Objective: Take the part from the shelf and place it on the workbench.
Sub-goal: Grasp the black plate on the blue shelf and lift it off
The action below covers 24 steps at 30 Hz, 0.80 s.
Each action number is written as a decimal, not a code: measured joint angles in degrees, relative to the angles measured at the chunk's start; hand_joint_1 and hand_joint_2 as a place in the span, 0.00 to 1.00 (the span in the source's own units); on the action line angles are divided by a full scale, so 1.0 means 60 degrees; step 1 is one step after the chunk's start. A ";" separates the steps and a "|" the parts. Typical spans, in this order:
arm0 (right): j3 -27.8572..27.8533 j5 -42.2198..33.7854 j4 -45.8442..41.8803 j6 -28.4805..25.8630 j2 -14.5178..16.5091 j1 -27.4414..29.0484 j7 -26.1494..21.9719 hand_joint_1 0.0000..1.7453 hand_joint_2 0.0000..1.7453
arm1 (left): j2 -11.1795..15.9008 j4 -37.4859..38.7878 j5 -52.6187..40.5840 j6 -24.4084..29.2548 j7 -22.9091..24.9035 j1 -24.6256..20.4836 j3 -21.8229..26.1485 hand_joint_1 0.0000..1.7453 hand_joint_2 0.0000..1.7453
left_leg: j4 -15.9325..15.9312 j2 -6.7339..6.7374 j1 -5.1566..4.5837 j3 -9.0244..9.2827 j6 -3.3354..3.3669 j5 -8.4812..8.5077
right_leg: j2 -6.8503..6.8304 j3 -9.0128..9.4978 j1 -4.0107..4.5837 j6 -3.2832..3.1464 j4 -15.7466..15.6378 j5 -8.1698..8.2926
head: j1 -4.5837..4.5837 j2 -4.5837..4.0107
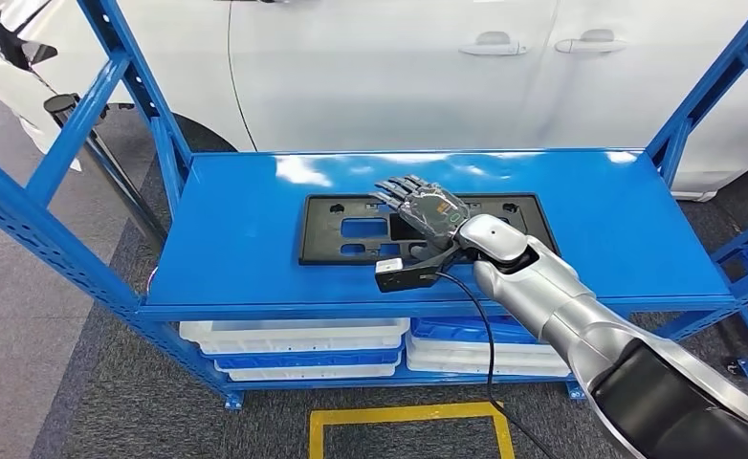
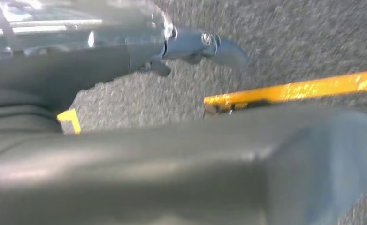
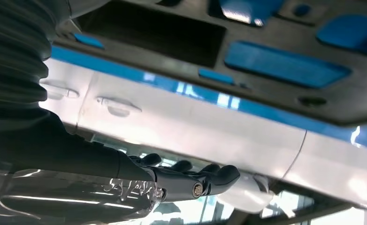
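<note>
A flat black plastic part with several rectangular cut-outs lies in the middle of the blue shelf top. My right hand hovers over the part's middle, fingers stretched out and pointing away from me, holding nothing. In the right wrist view the fingers lie straight and close together, with a gap between them and the part. My left hand hangs by my side above the grey carpet, its fingers apart and empty.
Blue uprights frame the shelf on both sides. A white car stands right behind it. White trays are stacked on the lower level. A yellow floor marking lies in front, also seen in the left wrist view.
</note>
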 joint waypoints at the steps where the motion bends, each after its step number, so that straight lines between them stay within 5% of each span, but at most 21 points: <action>1: 0.0085 -0.0036 0.0054 0.0085 -0.0017 -0.0001 -0.0067 0.00 1.00 | -0.0006 -0.0004 0.0008 -0.0002 -0.0033 0.0003 0.0000 0.00 0.00 | 0.0007 0.0002 -0.0007 -0.0011 -0.0039 -0.0010 | 0.0004 0.0090 0.0030 -0.0033 -0.0213 0.0018 | 0.0000 -0.0001; 5: 0.0347 -0.0213 0.0211 0.0178 -0.0156 0.0188 -0.0239 0.00 1.00 | -0.0020 -0.0009 0.0062 -0.0002 -0.0134 0.0007 0.0000 0.00 0.00 | 0.0237 0.0016 0.0000 -0.0105 -0.0224 -0.0214 | 0.0000 0.0167 -0.0021 -0.0170 -0.0347 0.0050 | -0.0002 -0.0001; 8: 0.0486 -0.0249 0.0294 0.0072 -0.0254 0.0291 -0.0175 0.00 1.00 | -0.0017 -0.0009 0.0066 -0.0004 -0.0168 0.0015 0.0000 0.00 0.00 | 0.1846 0.0027 0.0069 -0.0829 -0.0360 -0.1023 | -0.0011 0.0200 -0.0056 -0.0252 -0.0382 0.0056 | -0.0004 -0.0001; 10: 0.0543 -0.0298 0.0322 -0.0004 -0.0311 0.0338 -0.0087 0.00 1.00 | -0.0017 -0.0009 0.0064 -0.0005 -0.0173 0.0022 0.0000 0.00 0.00 | 0.2685 0.0030 0.0126 -0.1253 -0.0423 -0.1214 | 0.0000 0.0216 -0.0057 -0.0250 -0.0378 0.0049 | -0.0004 -0.0001; 12: 0.0556 -0.0373 0.0321 -0.0026 -0.0385 0.0367 -0.0032 0.00 1.00 | -0.0016 -0.0009 0.0064 -0.0005 -0.0188 0.0020 0.0000 0.00 0.00 | 0.2110 0.0034 0.0173 -0.1000 -0.0450 -0.0722 | 0.0012 0.0257 -0.0071 -0.0215 -0.0364 0.0025 | -0.0004 -0.0001; 15: 0.0550 -0.0406 0.0244 0.0005 -0.0522 0.0374 0.0036 0.00 1.00 | -0.0014 -0.0011 0.0062 -0.0006 -0.0210 0.0000 0.0000 0.00 0.00 | 0.0330 0.0030 0.0183 -0.0128 -0.0393 -0.0030 | 0.0017 0.0294 -0.0051 -0.0083 -0.0313 -0.0036 | -0.0002 -0.0001; 20: 0.0529 -0.0380 -0.0013 0.0151 -0.0841 0.0409 0.0091 0.00 1.00 | -0.0014 -0.0013 0.0012 -0.0031 -0.0214 0.0018 -0.0004 0.00 0.00 | -0.0003 0.0029 0.0133 0.0003 -0.0070 0.0033 | 0.0015 0.0215 -0.0086 0.0187 -0.0156 -0.0178 | 0.0000 0.0000; 24: 0.0520 -0.0386 -0.0239 0.0334 -0.1120 0.0410 0.0053 0.00 1.00 | -0.0017 -0.0013 0.0029 -0.0036 -0.0217 0.0020 -0.0004 0.00 0.00 | -0.0033 0.0044 0.0119 -0.0024 0.0059 0.0078 | 0.0007 -0.0782 -0.0093 0.0272 0.2042 -0.1295 | 0.0000 -0.0001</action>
